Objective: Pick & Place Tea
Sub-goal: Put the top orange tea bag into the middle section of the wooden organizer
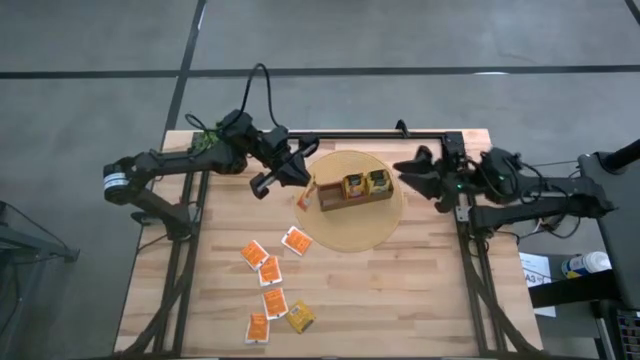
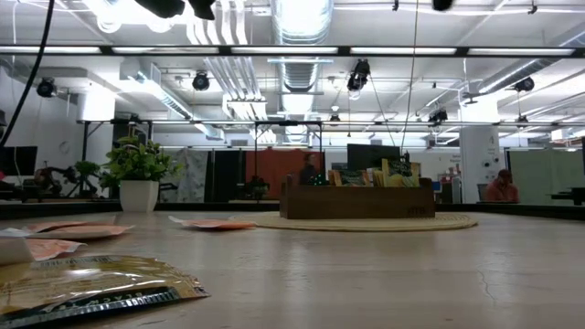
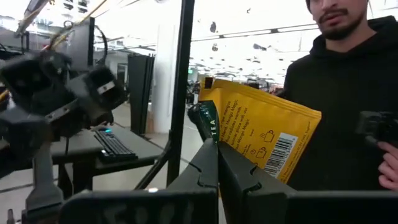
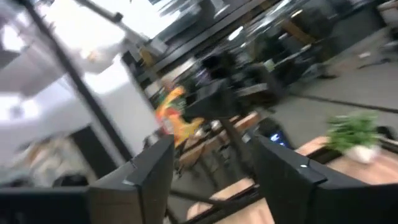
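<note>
Sachet in my left gripper (image 3: 217, 155): its fingers are pinched tight on a yellow sachet (image 3: 261, 140), held up in the air just beside the wooden box's (image 1: 355, 190) left end. The box sits on a round mat (image 1: 385, 225), and its two right-hand compartments already hold sachets; the left-end one, nearest my held sachet, looks unfilled to me. I judge the drop calls for a short reach toward that end, with the sachet standing on edge. My right gripper (image 4: 211, 165), near the mat's right edge, has its fingers about half open and holds nothing. Six loose sachets (image 1: 272, 290) lie on the table (image 1: 400, 300), well apart from the box, nearer my left arm.
</note>
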{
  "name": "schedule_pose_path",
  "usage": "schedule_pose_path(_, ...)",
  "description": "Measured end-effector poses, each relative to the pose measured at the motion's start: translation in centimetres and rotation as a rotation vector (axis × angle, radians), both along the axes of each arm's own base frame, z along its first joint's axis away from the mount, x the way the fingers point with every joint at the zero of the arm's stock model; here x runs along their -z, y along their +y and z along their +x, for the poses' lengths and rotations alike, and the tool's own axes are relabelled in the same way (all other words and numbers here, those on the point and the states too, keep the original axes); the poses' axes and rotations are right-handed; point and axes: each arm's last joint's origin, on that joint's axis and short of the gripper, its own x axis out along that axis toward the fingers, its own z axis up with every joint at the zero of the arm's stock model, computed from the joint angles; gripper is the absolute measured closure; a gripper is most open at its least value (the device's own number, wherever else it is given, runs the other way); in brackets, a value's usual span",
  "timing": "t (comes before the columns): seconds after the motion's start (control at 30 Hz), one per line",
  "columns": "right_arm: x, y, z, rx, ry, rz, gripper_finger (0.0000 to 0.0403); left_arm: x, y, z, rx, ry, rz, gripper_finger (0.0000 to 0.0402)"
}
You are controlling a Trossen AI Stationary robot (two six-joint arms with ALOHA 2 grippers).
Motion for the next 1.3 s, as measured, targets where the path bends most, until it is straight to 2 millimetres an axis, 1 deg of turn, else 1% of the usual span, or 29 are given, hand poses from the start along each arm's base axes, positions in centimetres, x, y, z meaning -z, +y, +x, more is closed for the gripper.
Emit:
schedule_pose_path(0.1,-1.7,-0.4,2.1,-0.129,0.011,-0.076,0.0181,0.0,-0.2,0.0,0.024,0.002,0.009,0.0401)
schedule_pose_path(0.2,-3.0,-1.2,4.4,-0.222,0.024,-0.114,0.0179,-0.1,-0.4,-0.1,0.05,-0.003,0.018,0.0401)
schedule_pose_path(0.43,-4.8,-3.9,9.1,-0.404,0.055,-0.189,0.0179,-1.0,-1.2,-0.6,0.119,-0.084,0.045,0.0401)
schedule_pose_path(0.6,-5.8,-5.0,12.2,-0.496,0.066,-0.254,0.0179,-1.3,-1.6,-0.8,0.136,-0.117,0.056,0.0401)
schedule_pose_path(0.73,-7.0,-5.4,14.1,-0.545,0.051,-0.321,0.0179,-1.3,-1.6,-0.8,0.134,-0.123,0.061,0.0401)
schedule_pose_path(0.97,-7.8,-6.2,17.4,-0.563,0.079,-0.396,0.0179,-1.7,-1.7,-0.8,0.137,-0.137,0.066,0.0401)
schedule_pose_path(1.1,-8.0,-6.5,18.9,-0.603,0.073,-0.411,0.0179,-1.8,-1.7,-0.8,0.137,-0.137,0.066,0.0401)
schedule_pose_path(1.3,-8.8,-6.8,20.3,-0.667,0.035,-0.44,0.0179,-1.8,-1.7,-0.8,0.14,-0.139,0.069,0.0401)
